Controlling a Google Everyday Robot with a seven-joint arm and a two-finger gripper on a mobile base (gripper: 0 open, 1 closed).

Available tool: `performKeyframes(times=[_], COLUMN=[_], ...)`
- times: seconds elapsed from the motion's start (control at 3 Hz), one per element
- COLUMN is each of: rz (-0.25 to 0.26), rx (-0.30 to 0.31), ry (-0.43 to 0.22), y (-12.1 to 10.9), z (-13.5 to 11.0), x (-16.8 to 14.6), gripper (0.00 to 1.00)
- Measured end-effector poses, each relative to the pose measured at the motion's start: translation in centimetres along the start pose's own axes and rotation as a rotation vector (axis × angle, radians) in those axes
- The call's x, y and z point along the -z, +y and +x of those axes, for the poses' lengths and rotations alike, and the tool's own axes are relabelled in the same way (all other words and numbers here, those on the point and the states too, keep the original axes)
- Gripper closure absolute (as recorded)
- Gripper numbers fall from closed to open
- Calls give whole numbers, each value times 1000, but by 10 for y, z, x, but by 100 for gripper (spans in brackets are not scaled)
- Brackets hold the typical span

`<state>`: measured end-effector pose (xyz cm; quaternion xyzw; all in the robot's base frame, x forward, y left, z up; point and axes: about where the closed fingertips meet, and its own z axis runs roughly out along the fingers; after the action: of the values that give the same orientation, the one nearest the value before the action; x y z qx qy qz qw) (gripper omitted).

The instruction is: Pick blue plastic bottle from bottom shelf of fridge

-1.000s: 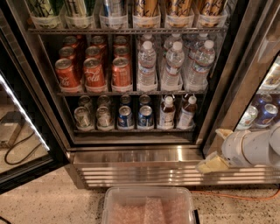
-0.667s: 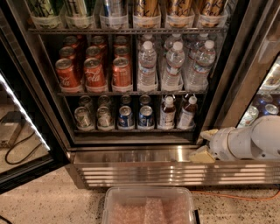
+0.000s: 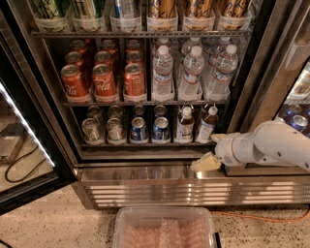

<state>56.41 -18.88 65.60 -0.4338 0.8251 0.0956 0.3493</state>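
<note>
A tall drinks fridge with a black frame (image 3: 252, 72) stands open, and it has three loaded racks. The bottom bench (image 3: 145, 144), a thin dark metal rack, has six lanes. Its front row holds two silver cans (image 3: 92, 130), two blue cans (image 3: 139, 130), and two small plastic bottles with white screw caps, dark brownish contents and pale whitish-blue labels. One bottle (image 3: 185, 127) stands in the fifth lane and the other (image 3: 207, 126) in the rightmost lane, leaning a little. A second can shows behind each front can.

The middle rack has three lanes of red cola cans (image 3: 103, 81), three cans in front, and three clear water bottles (image 3: 190, 72) in front of others. The top rack shows six containers (image 3: 162, 12).

The pale yellowish claw (image 3: 212, 151), on a white arm (image 3: 271, 145) reaching in from the right, is released, with its two fingers apart around nothing. It hangs outside the cabinet, below and just right of the rightmost bottle, apart from it, above the ribbed stainless-steel base panel (image 3: 184, 191).

One clear plastic bin (image 3: 127, 219) sits on the speckled floor (image 3: 53, 223) in front.
</note>
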Motion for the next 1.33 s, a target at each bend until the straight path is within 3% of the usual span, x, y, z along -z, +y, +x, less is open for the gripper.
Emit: performKeyframes(times=[0.33,0.67,1.0,1.33], rz=[0,-3,43,129], rx=[0,13,14,21], ry=[-1,-10,-31,-51], y=[0,-2,-23,-52], z=[-1,-6,-13,-23], x=[0,-4,-3,8], gripper=[11,29,30,28])
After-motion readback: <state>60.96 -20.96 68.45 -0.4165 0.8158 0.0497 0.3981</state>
